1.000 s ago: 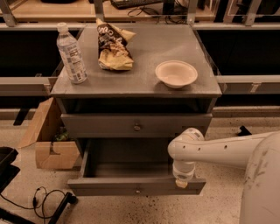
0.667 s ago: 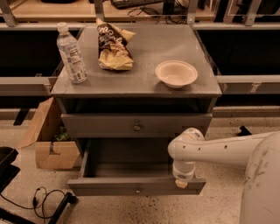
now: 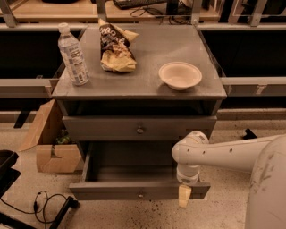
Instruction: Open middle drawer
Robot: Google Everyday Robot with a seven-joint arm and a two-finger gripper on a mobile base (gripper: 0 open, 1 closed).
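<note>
I'd call this a lab or workshop: metal-framed workbench (image 3: 53,10) behind, a keyboard (image 3: 134,3) on it, a cardboard box (image 3: 49,147) and loose cord (image 3: 44,202) on the speckled floor (image 3: 232,129); my gripper (image 3: 184,197) hangs low before the grey cabinet (image 3: 138,85)

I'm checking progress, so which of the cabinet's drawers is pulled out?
The middle drawer, below the closed knobbed drawer: its front stands forward, tray exposed, with the gripper at its front edge.
</note>
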